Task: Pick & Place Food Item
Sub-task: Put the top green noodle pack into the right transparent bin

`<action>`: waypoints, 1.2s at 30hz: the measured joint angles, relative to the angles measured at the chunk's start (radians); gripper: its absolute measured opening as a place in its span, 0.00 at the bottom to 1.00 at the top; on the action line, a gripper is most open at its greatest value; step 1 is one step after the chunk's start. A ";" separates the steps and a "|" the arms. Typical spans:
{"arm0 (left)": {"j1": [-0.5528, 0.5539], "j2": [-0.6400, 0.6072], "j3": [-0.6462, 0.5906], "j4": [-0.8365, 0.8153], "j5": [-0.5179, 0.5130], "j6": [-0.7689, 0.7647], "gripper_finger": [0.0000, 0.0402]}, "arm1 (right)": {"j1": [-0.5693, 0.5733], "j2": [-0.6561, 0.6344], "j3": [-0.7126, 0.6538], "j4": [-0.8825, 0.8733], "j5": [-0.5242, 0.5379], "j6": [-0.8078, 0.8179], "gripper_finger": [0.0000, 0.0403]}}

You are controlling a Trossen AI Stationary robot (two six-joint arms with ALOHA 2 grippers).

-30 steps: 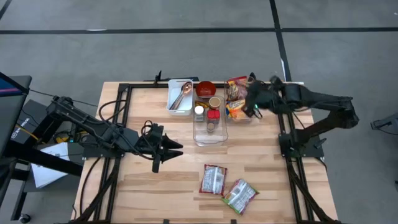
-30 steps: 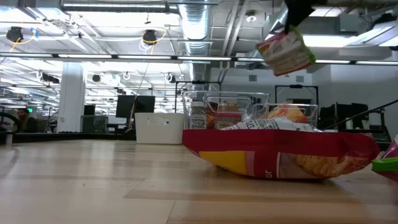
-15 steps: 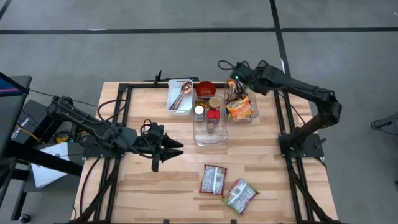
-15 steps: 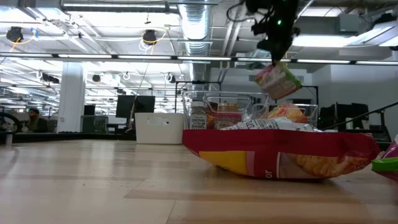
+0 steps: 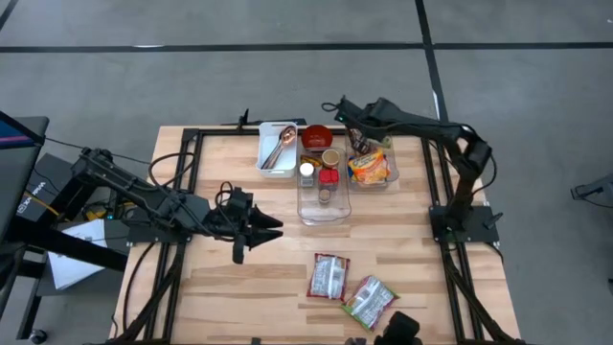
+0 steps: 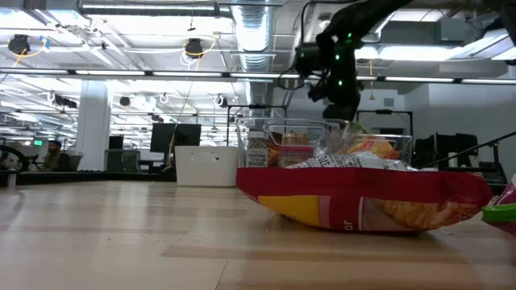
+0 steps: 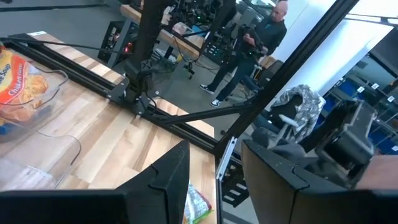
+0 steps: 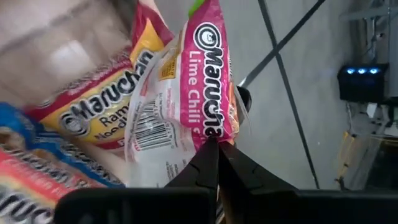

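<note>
- Your right gripper (image 8: 212, 149) is pinched tight on the Maruchan lime chili ramen packet (image 8: 186, 93), over the clear bin (image 5: 372, 171).
- Your left gripper (image 5: 270, 229) waits part-open, holding nothing.

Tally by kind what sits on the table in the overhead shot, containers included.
Loose food packets on the bare wood: 2
Clear bins: 2
White tray with spoon: 1
Red bowl: 1
Total: 6. Items inside the bins are too crowded to count.
</note>
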 joint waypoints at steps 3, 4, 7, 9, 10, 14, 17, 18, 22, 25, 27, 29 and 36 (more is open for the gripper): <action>-0.011 0.000 0.000 0.005 -0.001 -0.005 0.35 | -0.002 0.024 0.000 0.010 -0.007 -0.004 0.00; -0.013 0.000 0.000 0.010 0.000 -0.005 0.35 | 0.000 0.029 0.000 0.019 -0.017 -0.005 0.00; -0.014 0.000 0.000 0.022 0.003 -0.005 0.35 | 0.019 0.031 0.000 0.054 -0.070 -0.005 0.00; -0.014 0.000 0.000 0.026 0.003 -0.005 0.35 | 0.033 0.031 0.000 0.074 -0.109 -0.004 0.00; -0.014 0.000 0.000 0.026 0.003 -0.005 0.35 | 0.039 0.031 0.000 0.076 -0.129 -0.004 0.00; -0.013 0.000 0.000 0.026 0.002 -0.006 0.35 | 0.040 0.035 0.000 0.060 -0.175 0.015 0.00; -0.013 0.000 0.000 0.028 0.001 -0.019 0.35 | 0.029 0.043 -0.001 0.048 -0.223 0.020 0.00; -0.013 0.000 0.000 0.034 -0.002 -0.020 0.35 | 0.024 0.043 -0.001 0.046 -0.241 0.022 0.01; -0.013 0.000 0.000 0.064 -0.002 -0.020 0.35 | -0.006 0.044 -0.001 0.050 -0.356 0.023 0.04; -0.013 0.000 0.000 0.084 -0.002 -0.020 0.35 | -0.029 0.044 -0.001 0.051 -0.434 0.031 0.09; -0.013 0.000 0.000 0.088 -0.002 -0.020 0.35 | -0.041 0.044 -0.001 0.050 -0.472 0.034 0.12; -0.013 0.000 0.000 0.093 -0.002 -0.020 0.35 | -0.049 0.044 -0.001 0.046 -0.493 0.034 0.14; -0.013 0.000 0.000 0.106 -0.002 -0.017 0.35 | -0.059 -0.034 -0.003 0.068 -0.572 0.012 0.18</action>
